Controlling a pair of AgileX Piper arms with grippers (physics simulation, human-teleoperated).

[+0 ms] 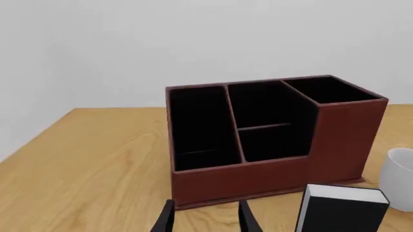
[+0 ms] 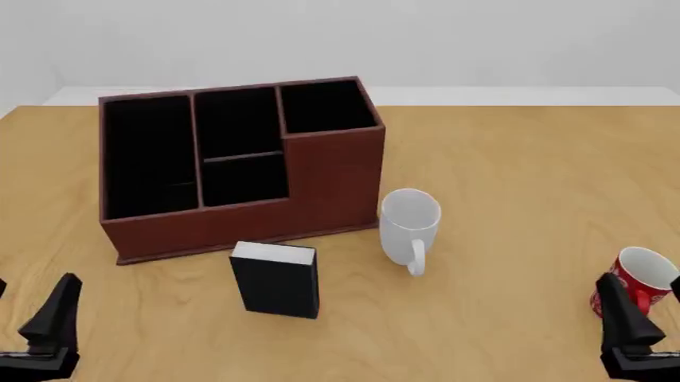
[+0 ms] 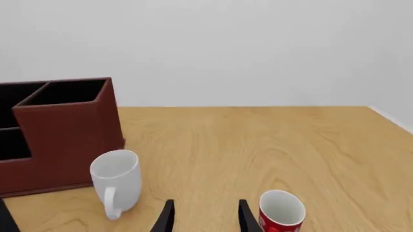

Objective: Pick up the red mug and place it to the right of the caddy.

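Worktop [image 2: 510, 159], 1, carrying everything. Caddy [image 2: 239, 163], 1, sitting left of centre, taller end rightward. Black box [image 2: 276, 280], 1, standing just before it; all three views are showing it, the right wrist view just its edge. White mug [image 2: 408, 227], 1, standing beside the caddy's right end. Red mug [image 2: 638, 282], 1, sitting at the near right edge, missing from the left wrist view. Left end effector [image 1: 205, 217] and right end effector [image 3: 205, 217], 2, both hanging spread, gripping nothing.
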